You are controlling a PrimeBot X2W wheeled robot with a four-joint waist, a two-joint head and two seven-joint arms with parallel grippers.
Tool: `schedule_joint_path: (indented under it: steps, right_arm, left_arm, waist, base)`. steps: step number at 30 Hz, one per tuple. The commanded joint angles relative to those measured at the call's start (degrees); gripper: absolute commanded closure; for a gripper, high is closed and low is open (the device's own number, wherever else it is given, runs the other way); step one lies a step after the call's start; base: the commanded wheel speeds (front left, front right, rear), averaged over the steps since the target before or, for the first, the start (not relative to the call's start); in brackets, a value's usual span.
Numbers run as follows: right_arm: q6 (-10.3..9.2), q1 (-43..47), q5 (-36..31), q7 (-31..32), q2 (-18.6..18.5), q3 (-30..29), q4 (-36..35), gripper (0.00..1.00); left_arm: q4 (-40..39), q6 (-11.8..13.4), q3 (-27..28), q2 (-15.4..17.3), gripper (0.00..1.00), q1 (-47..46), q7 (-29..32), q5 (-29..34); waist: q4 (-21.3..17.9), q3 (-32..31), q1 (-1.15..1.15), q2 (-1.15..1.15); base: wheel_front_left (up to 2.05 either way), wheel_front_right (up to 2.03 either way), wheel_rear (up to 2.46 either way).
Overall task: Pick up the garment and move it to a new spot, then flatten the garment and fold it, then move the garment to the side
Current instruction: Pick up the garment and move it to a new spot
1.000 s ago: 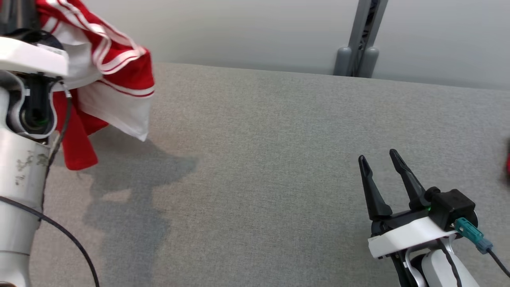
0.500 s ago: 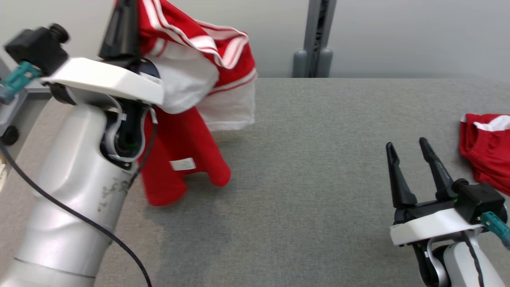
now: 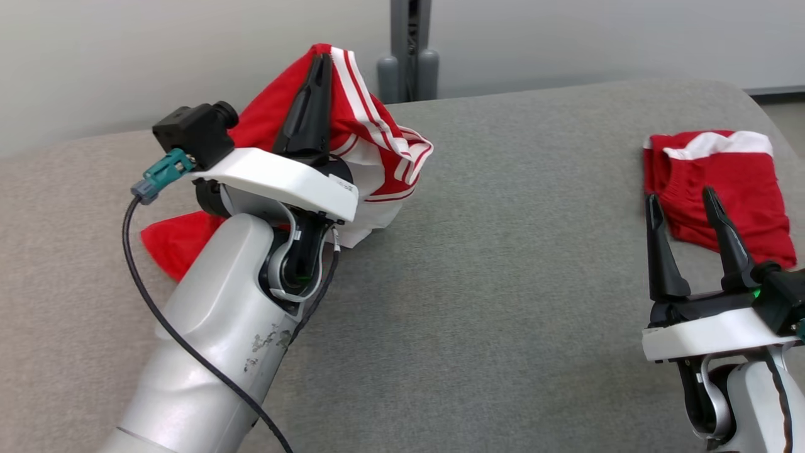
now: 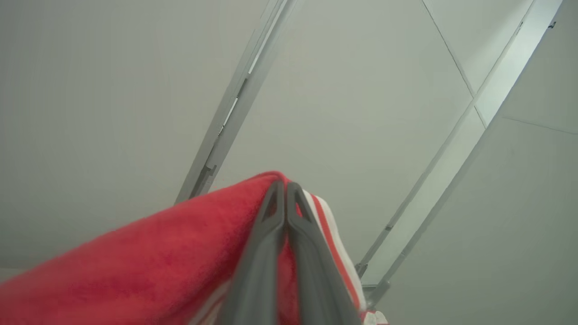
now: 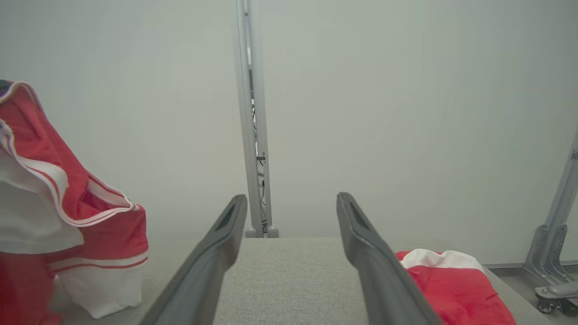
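Note:
A red garment (image 3: 371, 145) with white stripes and white panels hangs from my left gripper (image 3: 322, 60), which is shut on its top edge and holds it raised over the left part of the grey table (image 3: 503, 251). Its lower red end (image 3: 173, 242) rests on the cloth surface behind my forearm. The left wrist view has the two fingers pressed together on the red fabric (image 4: 158, 262). My right gripper (image 3: 679, 198) stands open and empty at the lower right, fingers pointing away from me. From the right wrist camera the hanging garment (image 5: 54, 216) sits at the left.
A second red and white garment (image 3: 723, 189) lies folded at the table's right end, just beyond my right fingertips (image 3: 651, 204). A grey post (image 3: 409, 47) stands behind the table against a pale wall. The rounded right end of the table drops to the floor (image 3: 783, 116).
The head camera has swung to the right, so the folded garment has come fully into view. My left arm has lowered the hanging garment until its lower end rests on the table.

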Motion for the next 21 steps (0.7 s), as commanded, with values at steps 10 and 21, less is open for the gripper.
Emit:
schedule_joint_path:
  steps: [10,21]
  right_arm:
    - [0.02,-2.15,-1.03,-0.22,0.8,-0.09,-0.93,0.0]
    - [0.02,-3.25,-1.11,-0.22,1.86,1.1,-1.08,0.0]
  left_arm:
    - [-3.91,5.09,-4.21,-0.14,1.0,-0.79,-0.25,-6.89]
    - [-6.75,9.25,-11.3,-0.2,1.0,-0.38,-0.24,-9.6]
  waist:
    - [-6.9,3.84,0.0,0.0]
    - [-11.93,6.01,0.0,0.0]
  base:
    - [0.0,0.0,0.0]
    - [0.0,0.0,0.0]
